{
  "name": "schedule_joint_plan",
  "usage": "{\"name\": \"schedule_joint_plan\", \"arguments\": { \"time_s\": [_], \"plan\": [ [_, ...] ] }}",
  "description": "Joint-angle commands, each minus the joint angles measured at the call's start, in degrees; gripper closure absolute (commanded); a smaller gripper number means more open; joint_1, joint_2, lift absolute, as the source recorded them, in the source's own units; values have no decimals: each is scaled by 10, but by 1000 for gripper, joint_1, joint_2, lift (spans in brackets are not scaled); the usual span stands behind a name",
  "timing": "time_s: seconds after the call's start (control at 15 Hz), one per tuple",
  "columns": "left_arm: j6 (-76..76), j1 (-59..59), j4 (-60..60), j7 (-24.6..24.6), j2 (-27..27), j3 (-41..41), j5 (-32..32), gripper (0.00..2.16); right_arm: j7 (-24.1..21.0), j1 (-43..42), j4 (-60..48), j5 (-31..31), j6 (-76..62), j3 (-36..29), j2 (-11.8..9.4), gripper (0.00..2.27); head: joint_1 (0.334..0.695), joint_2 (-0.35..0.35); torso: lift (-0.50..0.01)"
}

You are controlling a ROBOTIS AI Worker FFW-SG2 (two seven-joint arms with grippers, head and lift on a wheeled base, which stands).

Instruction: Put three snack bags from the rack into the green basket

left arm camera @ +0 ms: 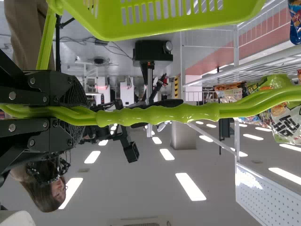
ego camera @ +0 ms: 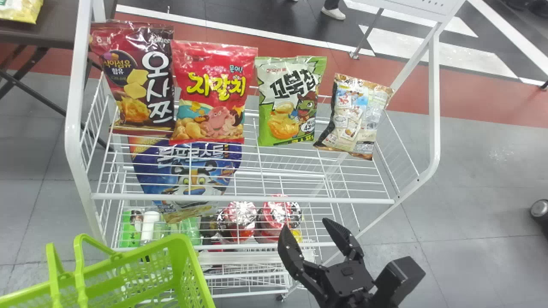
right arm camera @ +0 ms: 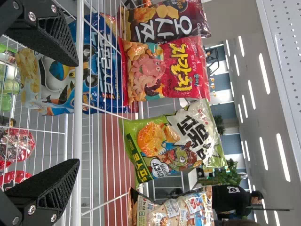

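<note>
Probably none delivered, all three left to move: snack bags hanging on the rack; right end effector spread before it; green basket near it, pinched by left end effector.

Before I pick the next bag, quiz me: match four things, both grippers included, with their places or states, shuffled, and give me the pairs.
Things:
1. Right gripper
2. Green bag
3. Left gripper
4. Blue bag

Places and states:
A. closed around the basket handle
B. seen through the wires of the rack, below the red bag
C. open, with nothing between its fingers
D. between the red bag and the white-and-brown bag

Pairs: 1-C, 2-D, 3-A, 4-B
</note>
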Motion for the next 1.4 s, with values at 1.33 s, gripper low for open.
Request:
{"name": "schedule_joint_plan", "arguments": {
  "time_s": [1.33],
  "plan": [
    [-6,8,4,0,2,6,0,2148,-70,-251,86,63,156,104,2,87,695,-170,0]
  ]
}}
